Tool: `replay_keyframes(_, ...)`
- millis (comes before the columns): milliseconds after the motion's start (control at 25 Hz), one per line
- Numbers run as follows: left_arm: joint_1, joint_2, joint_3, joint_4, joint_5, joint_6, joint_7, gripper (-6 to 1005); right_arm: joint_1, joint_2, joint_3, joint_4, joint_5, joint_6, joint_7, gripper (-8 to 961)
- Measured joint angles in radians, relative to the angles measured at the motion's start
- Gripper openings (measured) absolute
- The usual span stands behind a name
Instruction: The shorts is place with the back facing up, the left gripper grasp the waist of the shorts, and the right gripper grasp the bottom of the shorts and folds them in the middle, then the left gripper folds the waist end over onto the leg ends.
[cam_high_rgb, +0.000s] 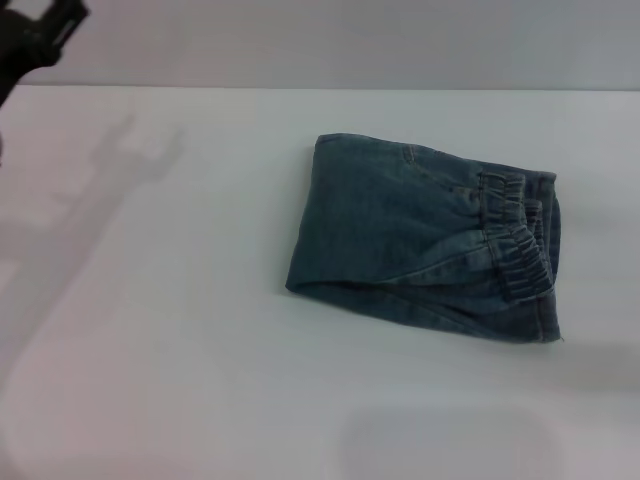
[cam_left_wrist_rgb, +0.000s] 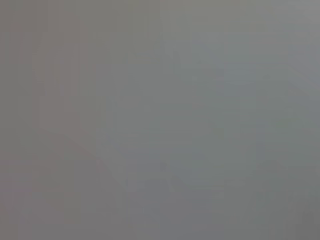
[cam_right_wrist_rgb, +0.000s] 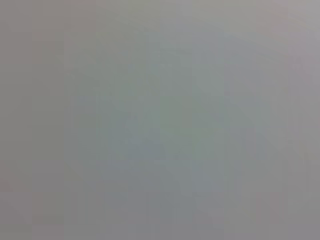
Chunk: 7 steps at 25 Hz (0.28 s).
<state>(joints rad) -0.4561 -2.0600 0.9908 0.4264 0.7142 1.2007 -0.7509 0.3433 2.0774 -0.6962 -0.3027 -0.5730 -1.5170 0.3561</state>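
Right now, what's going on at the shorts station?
Nothing is holding the shorts. They lie folded into a compact bundle on the white table, with the waist on top at the bundle's right side, so the folding looks done. The left gripper is up at the far left corner, well clear of the fabric. The right gripper is not in view. Both wrist views show only blank grey.
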Motion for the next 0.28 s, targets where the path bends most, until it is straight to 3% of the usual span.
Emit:
replay_keyframes(160, -0.001, -0.007, 0.0, -0.148, -0.208, 0.137, 0.251, 755, 0.04, 0.001, 0.013, 0.135, 0.24, -0.006, -0.121, 577)
replay_keyframes(280, -0.005, -0.009, 0.0, -0.232, -0.328, 0.21, 0.35, 755, 0.053, 0.001, 0.015, 0.184, 0.308, -0.002, -0.128, 577)
